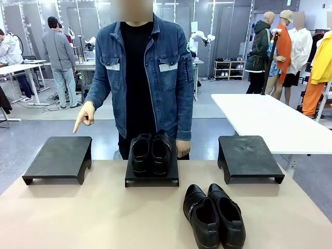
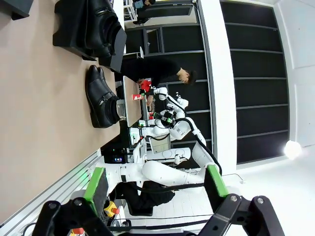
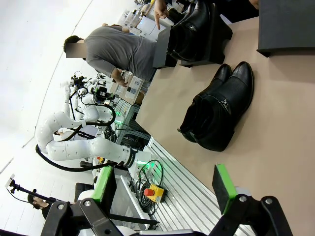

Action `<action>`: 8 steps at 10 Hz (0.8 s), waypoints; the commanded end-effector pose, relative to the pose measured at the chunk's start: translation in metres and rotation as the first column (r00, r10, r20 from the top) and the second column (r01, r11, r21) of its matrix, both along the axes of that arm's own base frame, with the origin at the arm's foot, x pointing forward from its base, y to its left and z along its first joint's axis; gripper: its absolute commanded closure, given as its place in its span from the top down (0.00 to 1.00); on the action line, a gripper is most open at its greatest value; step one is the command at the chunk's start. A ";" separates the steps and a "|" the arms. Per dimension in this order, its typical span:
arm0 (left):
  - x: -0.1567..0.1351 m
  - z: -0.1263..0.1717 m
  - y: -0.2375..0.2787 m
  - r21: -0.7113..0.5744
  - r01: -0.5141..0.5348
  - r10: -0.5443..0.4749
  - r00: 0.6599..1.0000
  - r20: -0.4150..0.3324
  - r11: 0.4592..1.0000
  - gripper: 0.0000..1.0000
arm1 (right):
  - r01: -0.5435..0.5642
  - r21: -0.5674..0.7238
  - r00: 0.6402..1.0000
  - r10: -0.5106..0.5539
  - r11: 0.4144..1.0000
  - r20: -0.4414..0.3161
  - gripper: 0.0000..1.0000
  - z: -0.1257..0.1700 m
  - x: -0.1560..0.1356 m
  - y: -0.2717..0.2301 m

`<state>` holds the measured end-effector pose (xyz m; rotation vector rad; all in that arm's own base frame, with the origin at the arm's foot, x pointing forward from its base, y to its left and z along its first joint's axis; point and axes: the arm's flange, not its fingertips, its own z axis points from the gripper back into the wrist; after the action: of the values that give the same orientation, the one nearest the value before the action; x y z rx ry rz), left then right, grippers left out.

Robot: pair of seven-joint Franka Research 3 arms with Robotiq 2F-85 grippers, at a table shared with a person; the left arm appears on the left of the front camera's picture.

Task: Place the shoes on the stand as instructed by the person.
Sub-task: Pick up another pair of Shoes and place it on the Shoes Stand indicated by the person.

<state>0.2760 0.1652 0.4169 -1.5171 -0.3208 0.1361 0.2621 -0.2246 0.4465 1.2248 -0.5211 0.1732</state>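
Shoes stand in two glossy black pairs in the front view; the first pair (image 1: 151, 151) sits side by side on the middle stand (image 1: 152, 178), at the centre of the frame; the second pair (image 1: 213, 215) lies directly on the beige bench (image 1: 93, 218), lower right of centre, heels toward the camera, apart from every stand. A left stand (image 1: 58, 158) at the middle left and a right stand (image 1: 249, 157) at the middle right are both bare, low and black, well apart from the middle one. The person (image 1: 142, 72) in a denim jacket stands at the far edge of the bench, upper centre; the pointing hand (image 1: 84, 116) hangs above the far edge of the left stand, index finger aimed down at it; the other hand (image 1: 182, 148) rests just beside the first pair. In the left wrist view the left gripper (image 2: 155, 184) is released, its green pads wide apart at the bottom of the frame with nothing between them; both pairs show at the upper left there. In the right wrist view the right gripper (image 3: 163, 187) is likewise released and grasps nothing, well apart from the second pair at the centre right.
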 end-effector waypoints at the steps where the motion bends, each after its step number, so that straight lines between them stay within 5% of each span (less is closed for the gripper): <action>1: -0.002 0.000 0.000 -0.009 0.010 -0.010 1.000 0.003 1.000 1.00 | -0.007 0.004 1.000 0.007 1.000 0.018 1.00 0.001 -0.002 -0.001; 5: 0.000 0.000 0.000 0.000 0.000 0.000 1.000 0.000 1.000 1.00 | -0.007 0.004 1.000 0.007 1.000 0.018 1.00 0.001 -0.002 -0.001; 8: 0.025 0.053 -0.080 0.139 0.073 -0.067 0.997 -0.045 0.988 1.00 | -0.007 0.004 1.000 0.007 1.000 0.018 1.00 0.001 -0.002 -0.001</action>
<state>0.2953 0.1225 0.4481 -1.4350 -0.2634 0.0698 0.2621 -0.2246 0.4466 1.2246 -0.5211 0.1734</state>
